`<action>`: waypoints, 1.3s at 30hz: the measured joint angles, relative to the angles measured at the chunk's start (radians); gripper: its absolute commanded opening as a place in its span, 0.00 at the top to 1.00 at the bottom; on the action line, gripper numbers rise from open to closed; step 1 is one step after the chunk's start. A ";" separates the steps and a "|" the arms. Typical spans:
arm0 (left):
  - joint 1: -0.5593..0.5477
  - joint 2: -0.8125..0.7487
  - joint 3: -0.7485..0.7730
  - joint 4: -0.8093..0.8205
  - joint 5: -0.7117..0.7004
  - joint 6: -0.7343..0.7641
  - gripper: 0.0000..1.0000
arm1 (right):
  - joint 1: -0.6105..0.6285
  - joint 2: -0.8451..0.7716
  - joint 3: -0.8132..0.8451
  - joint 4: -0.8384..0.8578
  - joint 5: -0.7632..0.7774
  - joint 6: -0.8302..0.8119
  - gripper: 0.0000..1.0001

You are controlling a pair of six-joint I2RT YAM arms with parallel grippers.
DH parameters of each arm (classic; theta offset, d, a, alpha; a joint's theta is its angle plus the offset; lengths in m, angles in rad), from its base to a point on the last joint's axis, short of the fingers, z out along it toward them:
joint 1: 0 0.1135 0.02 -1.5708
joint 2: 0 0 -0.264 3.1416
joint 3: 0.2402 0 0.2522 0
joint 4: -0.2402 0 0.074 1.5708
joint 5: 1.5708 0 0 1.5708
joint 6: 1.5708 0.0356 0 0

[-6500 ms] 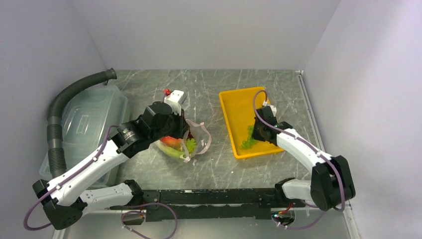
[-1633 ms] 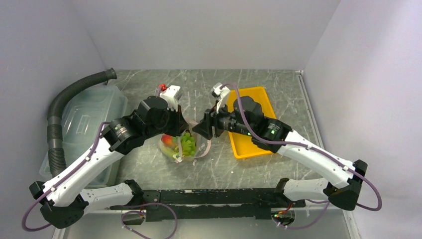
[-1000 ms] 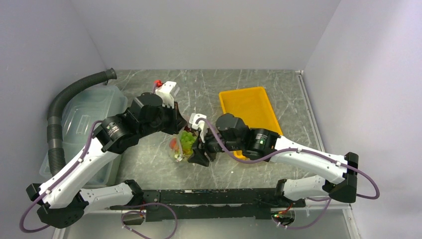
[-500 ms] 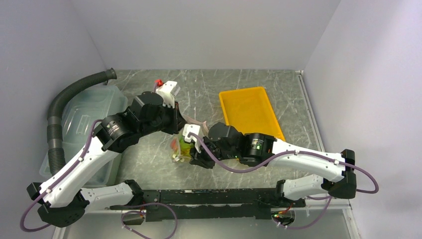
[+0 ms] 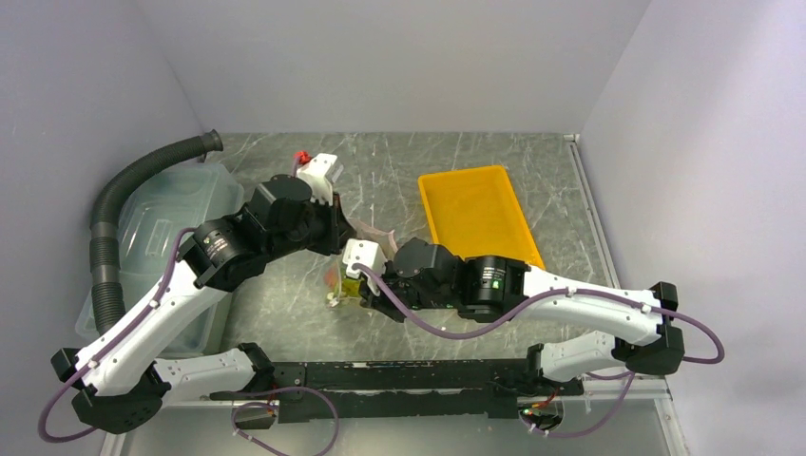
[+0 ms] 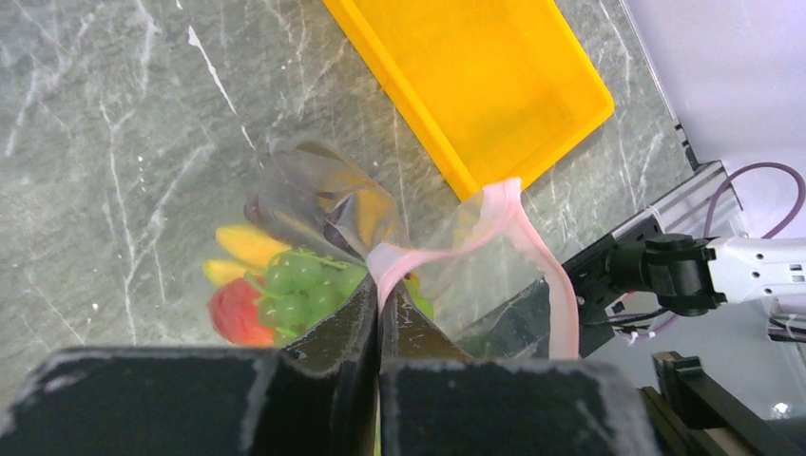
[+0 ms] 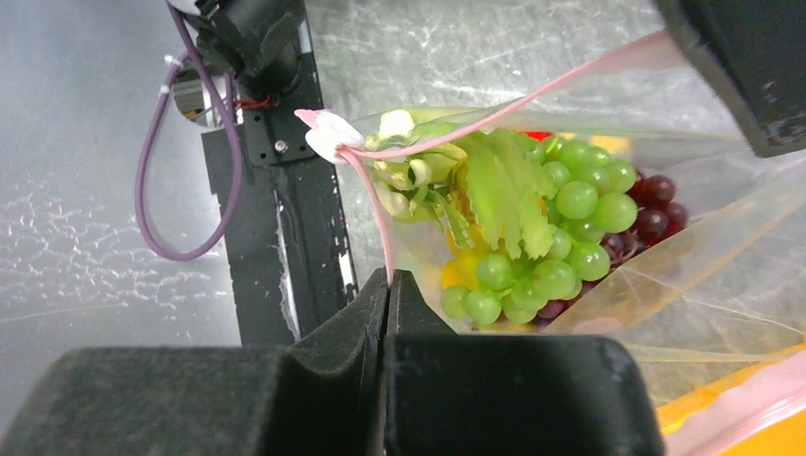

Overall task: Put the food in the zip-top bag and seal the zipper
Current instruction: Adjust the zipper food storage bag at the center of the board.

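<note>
1. Right, the food [image 7: 532, 237] is inside the zip-top bag [image 7: 684, 285]. Green grapes [image 7: 570, 204], dark grapes [image 7: 651, 218] and a leafy green piece press against the clear film just ahead of the right tool [image 7: 390, 280].
2. On the left wrist camera, yellow bananas [image 6: 249, 245] and a red fruit [image 6: 238, 313] lie just left of the left tool [image 6: 378, 285], also under the film.
3. Look at the zipper [image 6: 518, 223]: that pink strip is not sealed. Its two lips stand apart and loop away from the left tool's tips, so the mouth gapes.
4. The left tool's jaws are pinched tight on the pink strip, right at their tips.
5. The right tool's jaws are clamped together on the strip too, near a corner of the bag, with the strip's end just above and left of the tips.
6. So the bag hangs between the two tools, low over the worktop [image 5: 399, 171] and mostly hidden under the wrists from overhead.
7. Further out, the yellow tray [image 5: 475, 204] sits beyond the right tool with no food showing in it. The lidded bin [image 5: 171, 228] lies off behind the left arm.
8. My call: loading looks finished and sealing is the step in hand. Next, the strip wants drawing taut between the two grips so the lips line up. Then one tool must press along it, keeping the bulging grapes clear of the seam.
</note>
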 measured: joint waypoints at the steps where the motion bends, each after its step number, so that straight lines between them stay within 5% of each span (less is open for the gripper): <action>1: 0.000 0.000 0.000 0.000 -0.005 0.001 0.87 | 0.002 0.000 0.007 -0.002 0.006 -0.003 1.00; 7: 0.000 -0.018 0.005 0.011 -0.063 0.011 0.51 | 0.002 0.022 0.130 -0.025 0.080 -0.028 1.00; 10: 0.000 -0.042 0.005 0.011 -0.100 0.020 0.20 | 0.002 0.028 0.201 -0.031 0.113 -0.045 1.00; 14: 0.000 -0.091 0.005 0.011 -0.151 0.023 0.07 | 0.005 0.029 0.252 -0.044 0.125 -0.067 1.00; 25: 0.000 -0.217 0.002 0.018 -0.217 0.022 0.06 | 0.018 0.043 0.274 -0.090 0.070 -0.116 1.00; 39: -0.002 -0.300 -0.081 0.074 -0.014 0.068 0.20 | 0.014 0.071 0.331 -0.207 -0.106 -0.217 1.00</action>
